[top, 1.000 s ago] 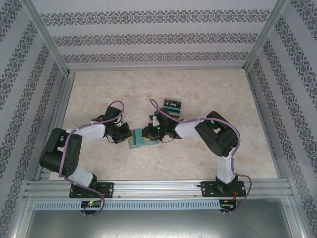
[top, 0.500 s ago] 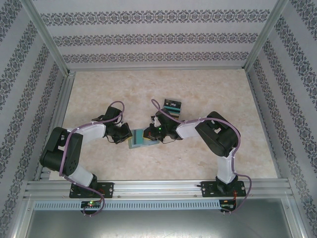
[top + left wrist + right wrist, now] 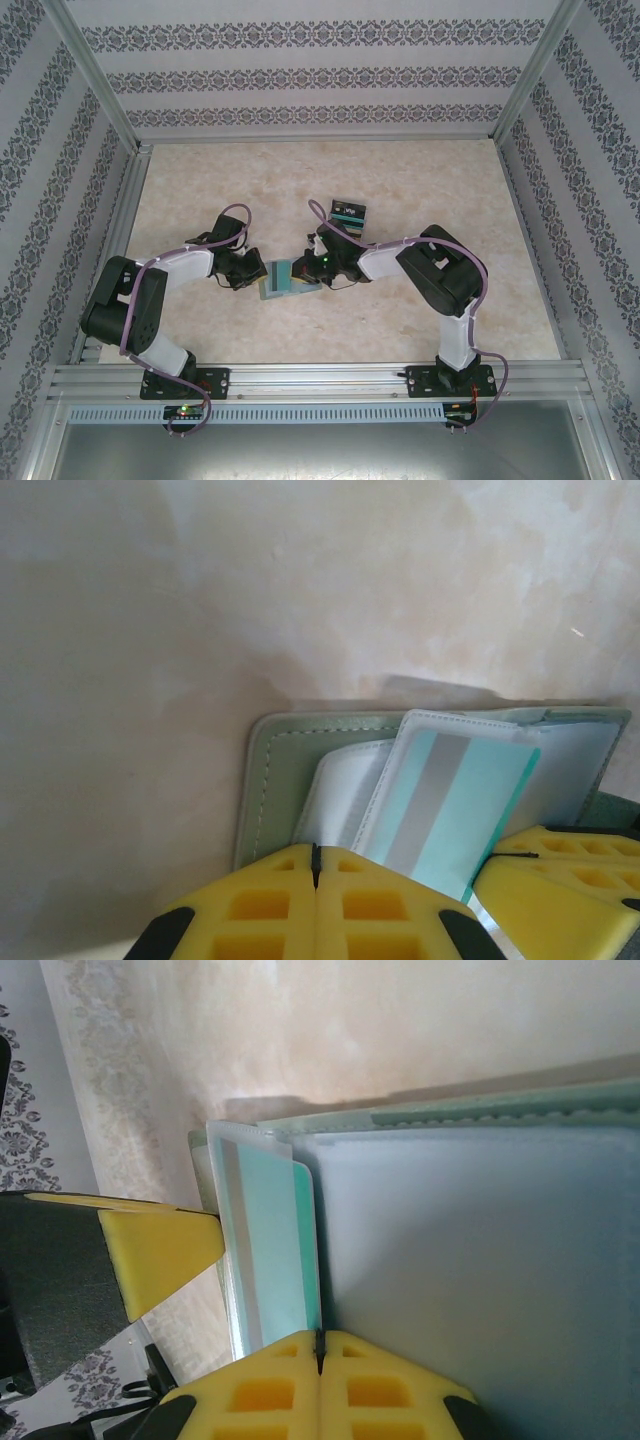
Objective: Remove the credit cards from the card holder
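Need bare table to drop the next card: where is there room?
Bare beige marble-look tabletop lies along the far edge, left of the staggered pile of black, teal and tan cards, and also right of the right arm. Crowded: the centre, where the left end effector and right end effector sit at the dull-green bifold card holder.

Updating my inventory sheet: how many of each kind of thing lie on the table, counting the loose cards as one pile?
Card holder: 1
Teal card in its sleeve: 1
Pile of loose cards: 1
Total: 3
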{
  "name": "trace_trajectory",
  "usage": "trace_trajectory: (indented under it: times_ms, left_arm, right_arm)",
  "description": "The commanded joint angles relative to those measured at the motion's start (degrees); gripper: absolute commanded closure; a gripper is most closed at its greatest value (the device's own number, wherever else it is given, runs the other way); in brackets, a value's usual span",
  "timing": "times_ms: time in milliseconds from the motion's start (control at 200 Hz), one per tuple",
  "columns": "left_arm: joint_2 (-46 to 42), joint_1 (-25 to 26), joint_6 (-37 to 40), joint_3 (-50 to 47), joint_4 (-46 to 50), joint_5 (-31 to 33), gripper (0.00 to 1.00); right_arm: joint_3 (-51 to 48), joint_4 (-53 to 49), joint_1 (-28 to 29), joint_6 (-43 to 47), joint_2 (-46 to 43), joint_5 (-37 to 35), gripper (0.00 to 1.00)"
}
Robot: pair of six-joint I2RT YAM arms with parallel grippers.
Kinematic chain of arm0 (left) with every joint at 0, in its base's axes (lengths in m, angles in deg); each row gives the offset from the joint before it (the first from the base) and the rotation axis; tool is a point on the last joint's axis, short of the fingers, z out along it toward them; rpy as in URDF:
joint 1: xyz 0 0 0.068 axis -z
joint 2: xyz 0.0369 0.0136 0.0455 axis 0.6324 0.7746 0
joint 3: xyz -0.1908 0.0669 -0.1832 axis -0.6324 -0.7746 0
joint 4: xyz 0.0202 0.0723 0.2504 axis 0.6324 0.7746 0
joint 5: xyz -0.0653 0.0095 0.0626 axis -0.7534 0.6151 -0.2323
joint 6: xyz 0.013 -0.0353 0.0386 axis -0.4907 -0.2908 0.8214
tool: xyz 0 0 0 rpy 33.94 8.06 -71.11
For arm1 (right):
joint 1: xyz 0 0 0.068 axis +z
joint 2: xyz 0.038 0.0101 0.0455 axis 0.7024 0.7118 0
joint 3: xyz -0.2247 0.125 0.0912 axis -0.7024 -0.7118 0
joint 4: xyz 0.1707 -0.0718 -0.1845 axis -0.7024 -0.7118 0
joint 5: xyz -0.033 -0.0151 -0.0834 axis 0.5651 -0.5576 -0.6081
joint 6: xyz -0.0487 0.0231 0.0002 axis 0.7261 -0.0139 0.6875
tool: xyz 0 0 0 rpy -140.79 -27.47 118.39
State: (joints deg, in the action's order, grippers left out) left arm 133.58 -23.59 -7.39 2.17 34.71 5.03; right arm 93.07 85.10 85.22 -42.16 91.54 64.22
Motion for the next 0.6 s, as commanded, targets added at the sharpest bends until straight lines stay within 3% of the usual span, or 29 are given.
trace_trajectory:
  times_ms: [0, 355, 475, 595]
  left_arm:
    - [1.5, -0.12, 0.16, -1.02, 1.83, 1.63, 1.0]
    - [0.79, -0.12, 0.21, -0.37, 2.02, 1.01, 1.0]
    - [-2.42, -0.15, -0.13, 0.73, 3.3, 1.59, 0.9]
    - [-5.06, -0.12, 0.38, 2.35, 3.88, 0.83, 0.87]
  right_arm:
    - [-1.95, -5.17, -1.35, 2.28, -1.03, -1.39, 1.0]
    - [-2.02, -5.52, -1.74, 2.88, -1.12, -0.78, 1.0]
    - [-1.18, -5.55, -1.31, 2.96, -0.71, -0.82, 0.99]
    - [-0.57, -5.52, -0.92, 2.74, -0.06, -0.77, 1.0]
